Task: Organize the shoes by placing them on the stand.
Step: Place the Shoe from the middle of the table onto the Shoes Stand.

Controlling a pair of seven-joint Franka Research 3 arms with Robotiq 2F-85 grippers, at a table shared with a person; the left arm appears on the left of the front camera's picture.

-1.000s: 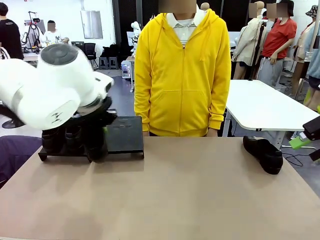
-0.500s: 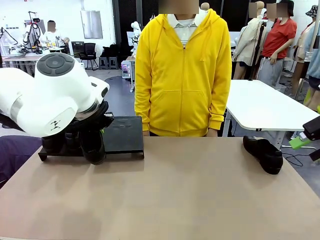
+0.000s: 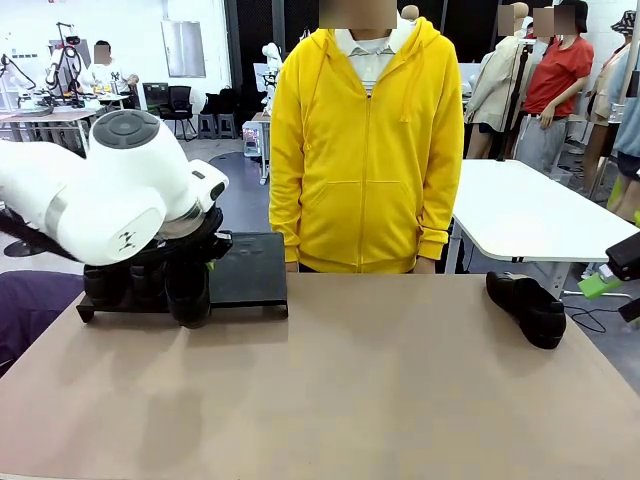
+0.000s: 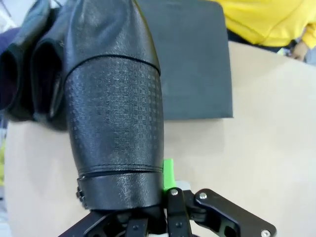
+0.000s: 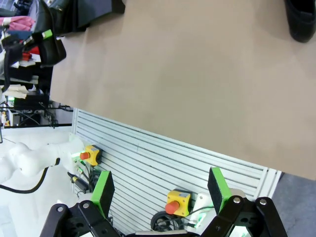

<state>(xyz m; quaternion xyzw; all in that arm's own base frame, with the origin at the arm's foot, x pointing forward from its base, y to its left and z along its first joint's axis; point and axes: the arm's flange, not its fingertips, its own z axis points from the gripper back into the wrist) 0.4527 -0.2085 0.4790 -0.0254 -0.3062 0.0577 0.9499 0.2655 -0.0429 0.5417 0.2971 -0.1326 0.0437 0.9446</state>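
Left gripper [image 4: 167, 191] is clamped on a shoe [image 4: 116, 113] overhanging the stand's [image 4: 197, 64] near edge. Right gripper [image 5: 160, 188] has its jaws apart. Letting go now might tip it off.

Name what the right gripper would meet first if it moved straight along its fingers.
Likely the right gripper, open, meets the table near its edge, though the slatted panel lies close to that line.

The tan table [image 3: 350, 400] bears a black stand [image 3: 245, 270] far left and a shoe [image 3: 527, 308] far right.
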